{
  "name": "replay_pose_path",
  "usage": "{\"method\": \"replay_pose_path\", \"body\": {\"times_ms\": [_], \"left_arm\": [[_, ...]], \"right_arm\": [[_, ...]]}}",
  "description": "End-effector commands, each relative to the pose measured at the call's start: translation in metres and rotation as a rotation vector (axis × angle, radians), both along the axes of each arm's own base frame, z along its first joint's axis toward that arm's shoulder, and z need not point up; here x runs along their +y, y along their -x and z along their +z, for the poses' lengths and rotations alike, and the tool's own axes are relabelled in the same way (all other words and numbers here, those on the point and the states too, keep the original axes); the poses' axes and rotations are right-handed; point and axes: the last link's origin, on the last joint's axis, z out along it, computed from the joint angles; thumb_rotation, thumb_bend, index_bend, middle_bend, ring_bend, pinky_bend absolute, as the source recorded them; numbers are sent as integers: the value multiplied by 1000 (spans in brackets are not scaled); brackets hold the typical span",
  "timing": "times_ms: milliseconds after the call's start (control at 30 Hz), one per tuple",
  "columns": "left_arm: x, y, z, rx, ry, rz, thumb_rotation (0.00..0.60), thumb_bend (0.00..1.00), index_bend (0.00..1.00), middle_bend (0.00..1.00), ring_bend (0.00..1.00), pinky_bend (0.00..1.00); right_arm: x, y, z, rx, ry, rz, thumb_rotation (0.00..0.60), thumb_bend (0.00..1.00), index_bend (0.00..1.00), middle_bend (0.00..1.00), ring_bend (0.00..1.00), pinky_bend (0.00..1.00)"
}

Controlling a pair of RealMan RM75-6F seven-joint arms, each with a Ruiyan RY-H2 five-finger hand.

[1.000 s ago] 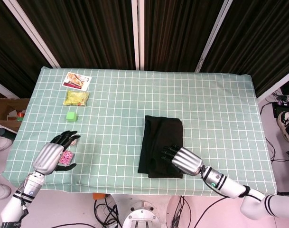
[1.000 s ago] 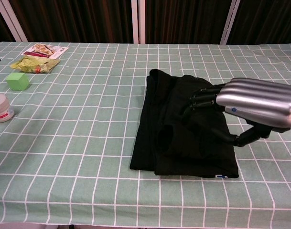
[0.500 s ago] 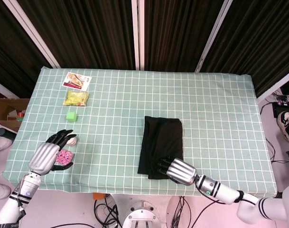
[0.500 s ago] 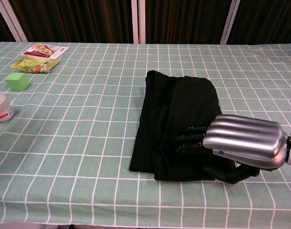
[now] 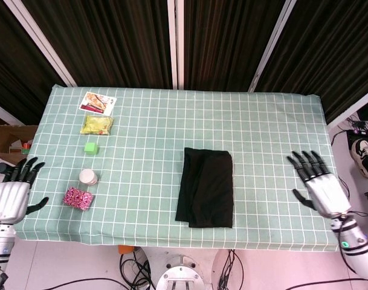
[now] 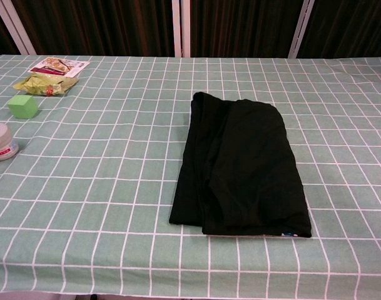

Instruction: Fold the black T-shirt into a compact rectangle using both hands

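The black T-shirt (image 5: 205, 187) (image 6: 240, 165) lies folded as a long narrow rectangle on the green checked tablecloth (image 5: 147, 139), right of centre near the front edge. Nothing touches it. My right hand (image 5: 319, 184) hovers at the table's right edge, fingers spread, holding nothing. My left hand (image 5: 11, 192) is off the table's left edge, fingers spread and empty. Neither hand shows in the chest view.
On the left stand a printed card (image 5: 98, 103), a yellow-green snack bag (image 5: 97, 124), a green cube (image 5: 90, 147) (image 6: 22, 106), a small white jar (image 5: 87, 177) (image 6: 0, 142) and a pink patterned pouch (image 5: 78, 198).
My right hand has lifted off the shirt and swung out to the table's right edge. My left hand has drawn back past the left edge, uncovering the jar and pouch.
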Motion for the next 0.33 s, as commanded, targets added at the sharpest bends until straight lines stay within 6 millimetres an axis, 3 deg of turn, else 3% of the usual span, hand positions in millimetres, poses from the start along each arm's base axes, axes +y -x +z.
{"method": "replay_pose_path", "body": {"times_ms": [33,200,333], "left_arm": [[-18,10,3,-39,-33,25,600,145,161,86,61,179],[-45,12,-2,-45,-45,14,600,145,161,86,60,179],[-61,8,-10,-56,-34,14,600,145,161,86,60,178]], "right_arm": [[26,26,31,-47,76,-104,600,231,0,25,0,12],[49,42,30,-79,66,-154,600,269,0,21,0,2],[55,47,23,-101,43,-174,600,279,0,22,0,2]]}}
